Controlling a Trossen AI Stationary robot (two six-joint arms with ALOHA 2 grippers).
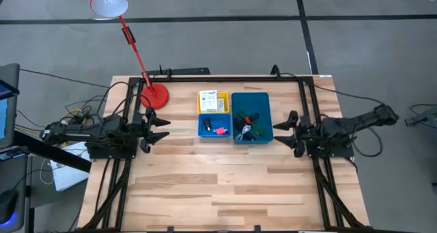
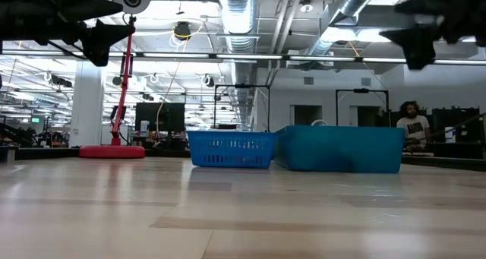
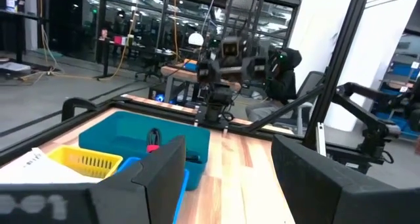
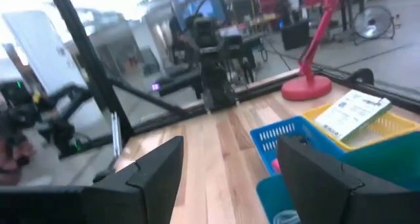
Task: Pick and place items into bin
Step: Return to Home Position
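Observation:
The bin stands at the table's far middle: a large teal compartment [image 1: 268, 107], a small yellow one [image 1: 203, 95] and a small blue one [image 1: 203, 132]. A white labelled box [image 1: 212, 102] lies in the yellow one, and a pink piece [image 1: 220, 130] in the small blue one. Black-and-red clip pieces [image 1: 248, 117] and other small items lie in the teal one. My left gripper [image 1: 164, 128] hovers open at the table's left, pointing level toward the bin, with nothing between its fingers [image 3: 157, 178]. My right gripper [image 1: 278, 134] hovers open just right of the teal compartment, also with nothing between its fingers.
A red desk lamp stands with its base [image 1: 155, 95] at the far left, close to my left arm, and its shade [image 1: 108, 2] reaches beyond the far edge. Bare wood stretches from the bin to the near edge. Black frame rails [image 1: 308, 96] border the table. A person [image 2: 414, 127] sits in the room behind.

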